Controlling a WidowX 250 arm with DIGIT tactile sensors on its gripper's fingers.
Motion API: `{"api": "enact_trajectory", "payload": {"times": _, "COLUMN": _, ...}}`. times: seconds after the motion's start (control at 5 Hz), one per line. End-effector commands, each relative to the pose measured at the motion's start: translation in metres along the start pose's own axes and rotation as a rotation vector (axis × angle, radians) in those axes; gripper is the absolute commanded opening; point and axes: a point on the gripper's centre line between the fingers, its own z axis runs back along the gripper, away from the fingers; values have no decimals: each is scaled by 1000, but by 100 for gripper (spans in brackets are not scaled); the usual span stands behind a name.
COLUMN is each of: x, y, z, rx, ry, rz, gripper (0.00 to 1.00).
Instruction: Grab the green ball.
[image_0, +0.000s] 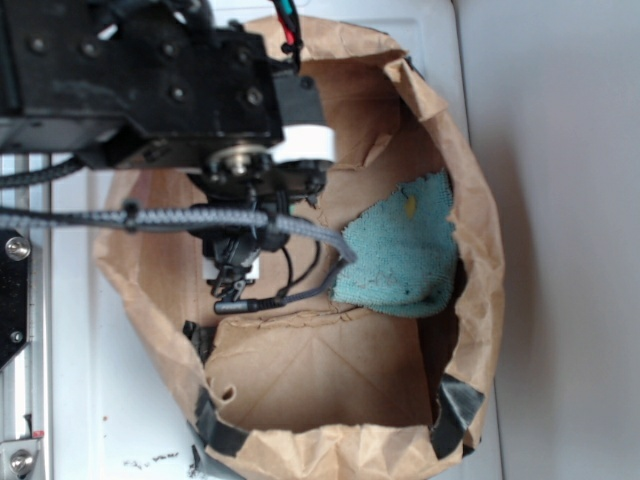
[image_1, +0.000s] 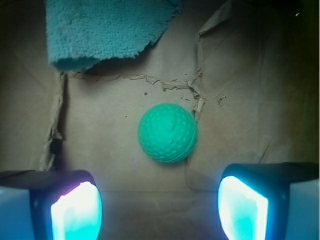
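Fingertips: our gripper (image_1: 159, 210) is spread wide, both pads (image_1: 76, 212) nearest the wrist lens, nothing between them.
Green ball (image_1: 167, 132): lies free on the paper floor (image_1: 110, 130) of the bag, ahead of the pads, centred on the gap.
Risk: we judge a round ball may roll off if one pad touches first.
Cloth (image_1: 107, 30): close behind; could snag.
Hidden: exterior view hides the ball beneath the arm (image_0: 140, 70); bag (image_0: 470, 260) wall shadows corners.
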Motion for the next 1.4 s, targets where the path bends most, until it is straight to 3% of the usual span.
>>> {"api": "enact_trajectory", "payload": {"times": 0.0, "x": 12, "y": -2, "z": 2, "rx": 28, "ry": -55, "rz": -33, "gripper": 100}}
{"api": "enact_trajectory", "payload": {"times": 0.6, "x": 13, "y": -13, "z": -21, "rx": -1, "ry": -35, "rz": -36, "gripper": 100}}
{"api": "enact_trajectory", "payload": {"times": 1.2, "x": 23, "y": -20, "z": -47, "rx": 42, "ry": -30, "rz": -36, "gripper": 100}}
